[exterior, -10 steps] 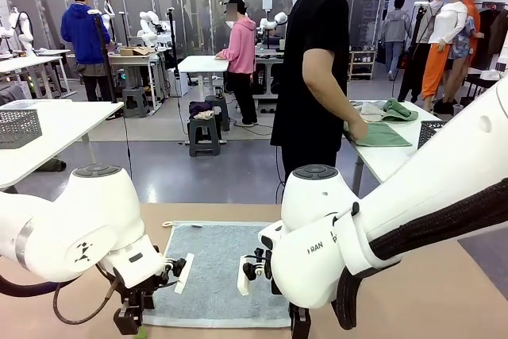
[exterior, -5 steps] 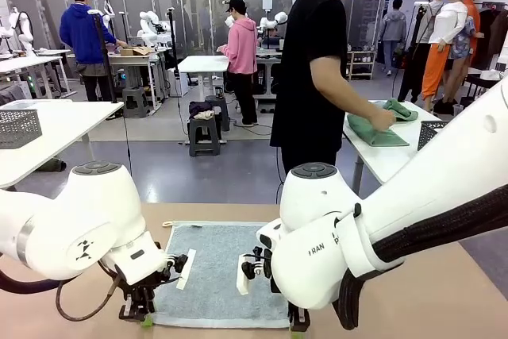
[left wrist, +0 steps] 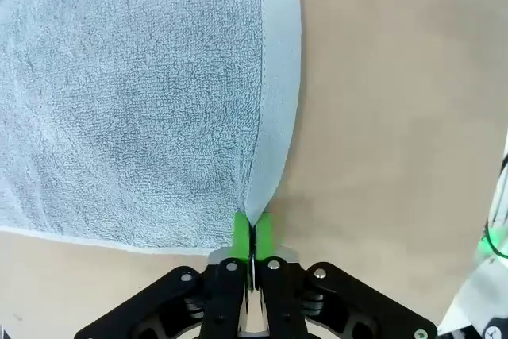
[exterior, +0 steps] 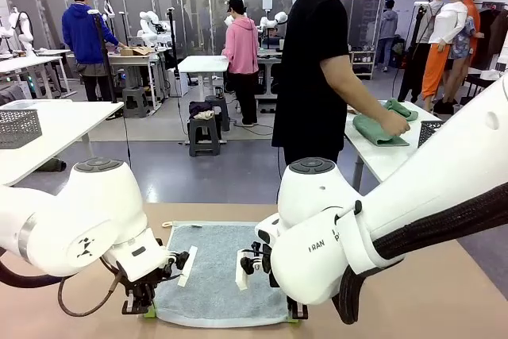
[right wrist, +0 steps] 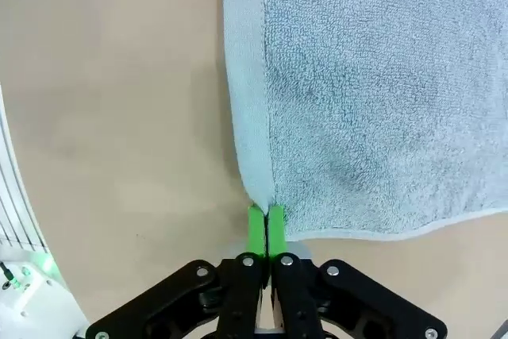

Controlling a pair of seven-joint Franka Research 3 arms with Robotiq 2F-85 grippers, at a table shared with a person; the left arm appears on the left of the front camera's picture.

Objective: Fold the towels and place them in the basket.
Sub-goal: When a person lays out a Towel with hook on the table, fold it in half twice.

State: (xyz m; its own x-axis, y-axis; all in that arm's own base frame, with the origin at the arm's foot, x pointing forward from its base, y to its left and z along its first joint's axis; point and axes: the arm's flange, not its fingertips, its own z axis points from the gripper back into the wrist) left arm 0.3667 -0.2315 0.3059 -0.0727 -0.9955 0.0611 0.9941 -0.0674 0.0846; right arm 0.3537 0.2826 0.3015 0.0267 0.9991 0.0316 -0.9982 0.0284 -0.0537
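Two corners pinched, one per arm. Closest to my cameras, the left jaws are clenched on the near left corner of the pale grey-blue towel [exterior: 218,263]. Their green pads [left wrist: 241,232] are pressed flat together with the lighter edge band squeezed between them. Same story on the other side: the right jaws are clamped on the near right corner, pads [right wrist: 255,229] tight on the hem. In both wrist views the cloth puckers into a little ridge right where it goes into the pads, and the rest fans out from there.

On the front view the towel is spread open in a single layer on the tan table [exterior: 444,291], sitting between the two big white arms. I honestly can't tell if the pinched corners are off the table or just resting on it.

Further out, a person in a black shirt [exterior: 313,61] stands past the far edge, turned toward a white table [exterior: 389,160] on the right. One hand [exterior: 394,123] is on a folded green towel [exterior: 373,132], with another green towel [exterior: 401,109] bunched up just behind it. A dark perforated basket [exterior: 429,132] pokes in at that table's right side, near the green towels. Way off on the left, another white table [exterior: 63,121] carries a grey mesh basket [exterior: 17,126].
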